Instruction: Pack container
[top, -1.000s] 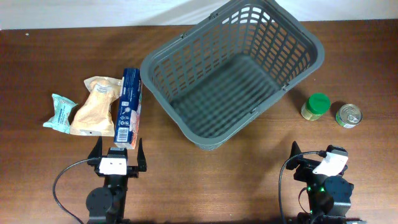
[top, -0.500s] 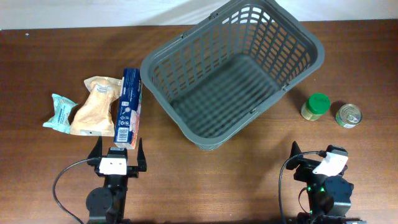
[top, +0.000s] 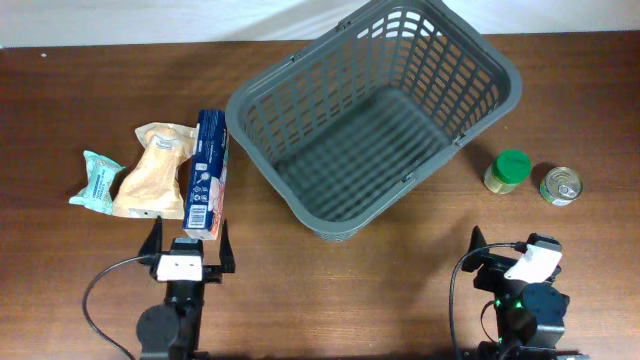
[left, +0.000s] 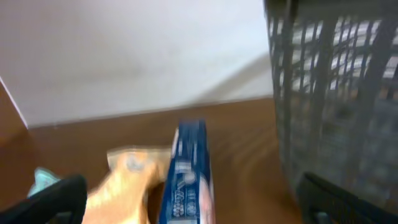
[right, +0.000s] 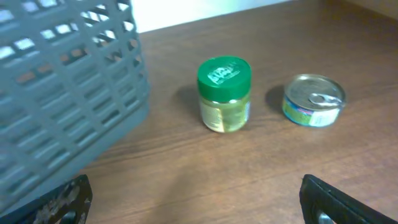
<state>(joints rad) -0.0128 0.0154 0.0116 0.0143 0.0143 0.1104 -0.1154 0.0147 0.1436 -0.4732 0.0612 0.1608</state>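
Left end effector (top: 188, 235) and right end effector (right: 193, 194) sat spread and empty; green-lidded jar (right: 224, 94) could topple and roll if a finger clipped it.

We are logging: dark grey slotted-lattice basket (top: 290, 110); jar (top: 509, 171) wearing green lid; silver-topped can (top: 560, 185) showing green label; blue box (top: 208, 172); tan pouch (top: 152, 172); mint-green packet (top: 97, 180); brown wood-grain table (top: 80, 90).

Left, side by side on a brown table (top: 80, 90): teal packet (top: 96, 180), tan pouch (top: 152, 172), blue box (top: 208, 172). Right: green-lidded jar (top: 508, 172) beside tin can (top: 560, 186).
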